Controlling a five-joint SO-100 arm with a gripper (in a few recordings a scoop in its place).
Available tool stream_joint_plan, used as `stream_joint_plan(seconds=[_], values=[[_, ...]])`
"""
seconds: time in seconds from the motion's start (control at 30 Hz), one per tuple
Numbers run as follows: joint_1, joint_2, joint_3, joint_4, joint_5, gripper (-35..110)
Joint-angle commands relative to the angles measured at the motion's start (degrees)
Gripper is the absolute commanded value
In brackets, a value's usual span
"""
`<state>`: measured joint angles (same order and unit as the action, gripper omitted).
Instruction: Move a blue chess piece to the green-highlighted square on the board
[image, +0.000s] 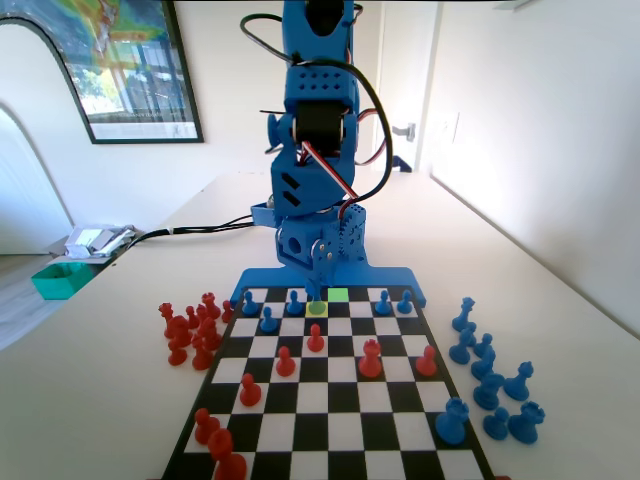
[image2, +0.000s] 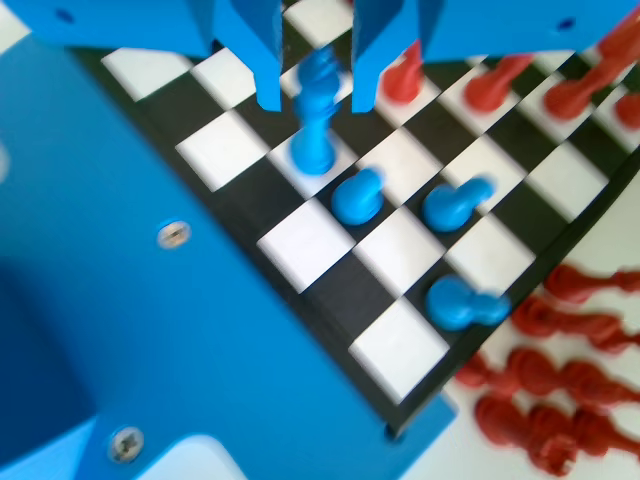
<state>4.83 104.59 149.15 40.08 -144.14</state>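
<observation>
Seen from the wrist view: gripper (image2: 315, 85) hung from twelve o'clock, jaws parted to either side of the blue chess piece (image2: 314, 120), a tall slender one with a knobbed top. Could not tell whether the jaws touched it, the picture being blurred; nearly shut around it, likely clamped. Piece stood upright, base down on a white square of the board (image2: 300, 245), so not lifted. Three blue pawns (image2: 357, 195) lay toward four and five o'clock of it, each on its own square. Red pieces stood beyond at one and two o'clock, with more red ones off the board at four o'clock.

Seen from the fixed view: blue arm at twelve o'clock, gripper (image: 318, 272) low over the far rows. Tall piece (image: 318, 296) stood on the yellow-tinted square (image: 317, 309). Green-highlighted square (image: 338, 295) lay just beside it toward one o'clock, bare. Captured blue pieces lined the table at three to four o'clock of the board, red ones at nine o'clock.

Judged as an early stage: approach made, grasp apparently closed. Left to do: lift, carry one square diagonally to the green, set down, let go.
</observation>
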Motion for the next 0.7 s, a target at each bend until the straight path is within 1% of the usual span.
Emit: stream_joint_plan(seconds=[0.0,0.27,0.5,0.67], values=[[0.1,0.4,1.0,-1.5,-0.8,11],[-0.1,0.4,1.6,-2.3,-1.1,10],[-0.4,0.4,1.4,-2.3,-1.0,1],[-0.1,0.4,1.2,-2.2,-1.1,1]])
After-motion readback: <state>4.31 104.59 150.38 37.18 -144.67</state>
